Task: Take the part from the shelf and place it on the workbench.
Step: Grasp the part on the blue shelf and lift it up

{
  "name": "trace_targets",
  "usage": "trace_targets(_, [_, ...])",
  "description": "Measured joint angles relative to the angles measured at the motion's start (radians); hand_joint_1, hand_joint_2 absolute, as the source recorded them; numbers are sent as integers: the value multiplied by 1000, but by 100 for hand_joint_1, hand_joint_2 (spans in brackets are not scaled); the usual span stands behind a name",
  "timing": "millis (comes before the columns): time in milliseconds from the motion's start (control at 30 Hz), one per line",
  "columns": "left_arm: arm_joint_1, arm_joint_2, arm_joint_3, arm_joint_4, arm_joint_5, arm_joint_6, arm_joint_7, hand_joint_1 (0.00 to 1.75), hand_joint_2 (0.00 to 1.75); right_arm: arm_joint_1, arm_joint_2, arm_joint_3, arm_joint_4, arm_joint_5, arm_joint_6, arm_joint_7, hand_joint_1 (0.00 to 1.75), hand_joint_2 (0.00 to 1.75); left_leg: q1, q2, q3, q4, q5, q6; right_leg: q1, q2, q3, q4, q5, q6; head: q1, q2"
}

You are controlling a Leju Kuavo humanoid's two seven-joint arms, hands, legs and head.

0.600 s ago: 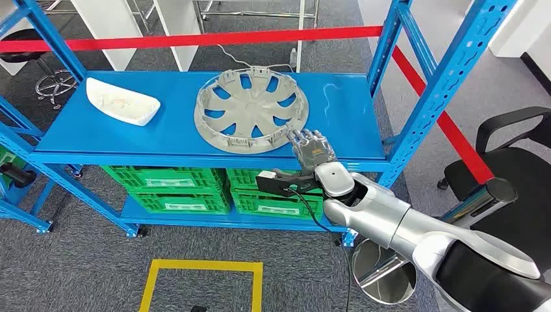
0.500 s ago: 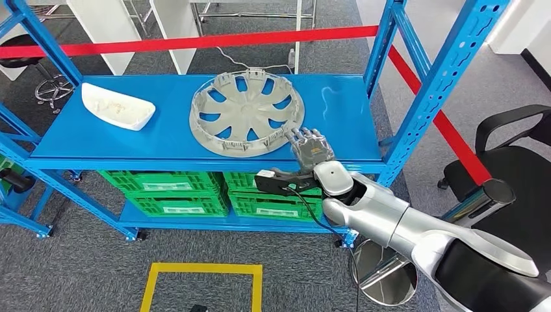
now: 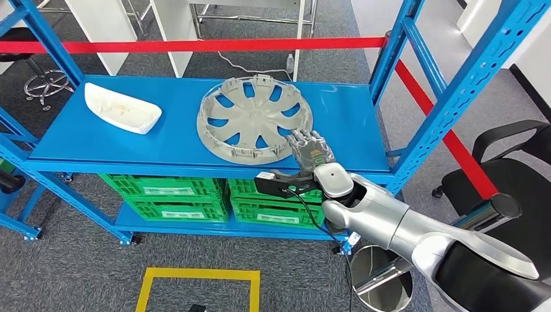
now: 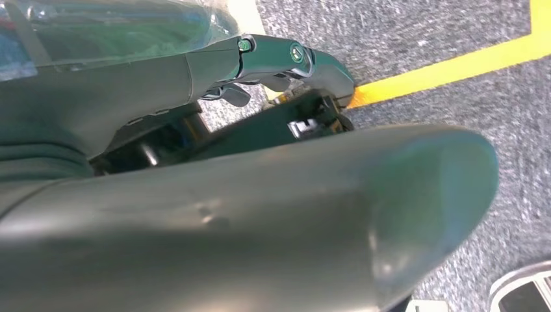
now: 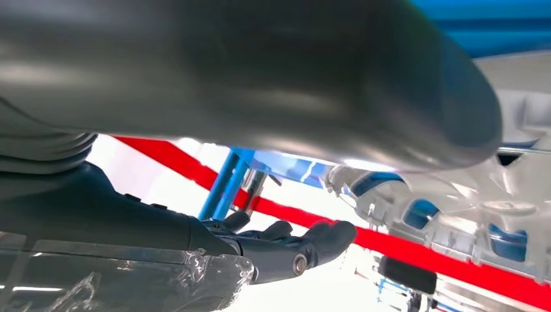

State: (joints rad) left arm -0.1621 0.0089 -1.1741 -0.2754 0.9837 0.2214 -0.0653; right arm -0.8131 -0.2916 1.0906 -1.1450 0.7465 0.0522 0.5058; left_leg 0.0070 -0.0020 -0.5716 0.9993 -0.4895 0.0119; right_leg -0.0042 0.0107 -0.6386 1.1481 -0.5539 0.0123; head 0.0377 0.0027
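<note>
The part is a grey hubcap (image 3: 255, 120) lying flat on the blue shelf (image 3: 344, 123), right of its middle. My right hand (image 3: 310, 151) reaches in from the front, and its fingertips are at the hubcap's near right rim. Whether they touch it I cannot tell. In the right wrist view the thick thumb (image 5: 260, 78) and the dark fingers (image 5: 286, 250) are spread apart, with the hubcap's ribbed edge (image 5: 455, 214) just beyond them. My left hand (image 4: 260, 195) hangs over the grey floor with its fingers held out and nothing in it.
A white boat-shaped tray (image 3: 122, 108) lies at the shelf's left end. Green crates (image 3: 175, 195) fill the lower shelf. Blue uprights (image 3: 448, 97) frame the right side, with red tape (image 3: 195, 45) behind. A black chair (image 3: 513, 175) and the tape's post with its round metal base (image 3: 380, 279) stand on my right.
The whole view has shifted slightly, so the camera has moved. My right hand stays at the hubcap's near right rim, and the hubcap lies where it was on the shelf.
</note>
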Motion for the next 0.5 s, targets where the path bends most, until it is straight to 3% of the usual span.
trace_targets(67, [1, -1, 0, 0, 0, 0, 0, 0, 0, 4, -1, 1, -1, 0, 0, 0, 0, 0, 1, 0, 4, 0, -5, 4, -3, -3, -71, 123, -41, 7, 1, 0])
trace_targets(100, [2, -1, 0, 0, 0, 0, 1, 0, 0, 7, -2, 2, -1, 0, 1, 0, 0, 0, 0, 0, 7, 1, -9, 4, -4, -4, -96, 155, -38, 9, 1, 0])
trace_targets(133, [3, 0, 0, 0, 0, 0, 1, 0, 0, 9, -2, 2, -1, 0, 1, 0, 0, 0, 0, -1, 11, 2, -13, 3, -4, -4, -103, 151, -16, 10, 2, 0])
trace_targets(200, [4, -1, 0, 0, -1, -1, 2, 0, 0, 9, -2, 2, -1, 1, 1, 0, 0, 0, 0, -1, 25, 5, -26, -2, -4, -5, -66, 40, 70, 7, 2, 0])
trace_targets(267, [3, -2, 0, 0, -2, -2, 2, 0, 0, 8, -2, 3, -2, 2, 2, 0, 0, 0, -2, -1, 33, 10, -38, -11, -1, -5, -19, -68, 117, -2, -1, 0])
trace_targets(333, [3, -2, 0, 0, -3, -3, 3, 0, 0, 8, -2, 4, -2, 3, 4, 0, 0, 0, -4, -1, 32, 11, -44, -21, 4, -4, -4, -100, 111, -14, -4, 0])
trace_targets(433, [3, -3, 0, 0, -4, -3, 3, 0, 0, 8, -3, 2, -6, 3, 4, 0, 0, 0, -5, -1, 32, 22, -59, -35, -4, -4, 8, -113, 103, -30, -6, 0])
trace_targets(500, [2, -2, 0, 0, -4, -3, 3, 0, 0, 6, -2, 2, -8, 3, 3, 1, 0, 0, -3, -1, -7, 104, -98, -46, -11, -5, 22, -121, 99, -38, -10, 0])
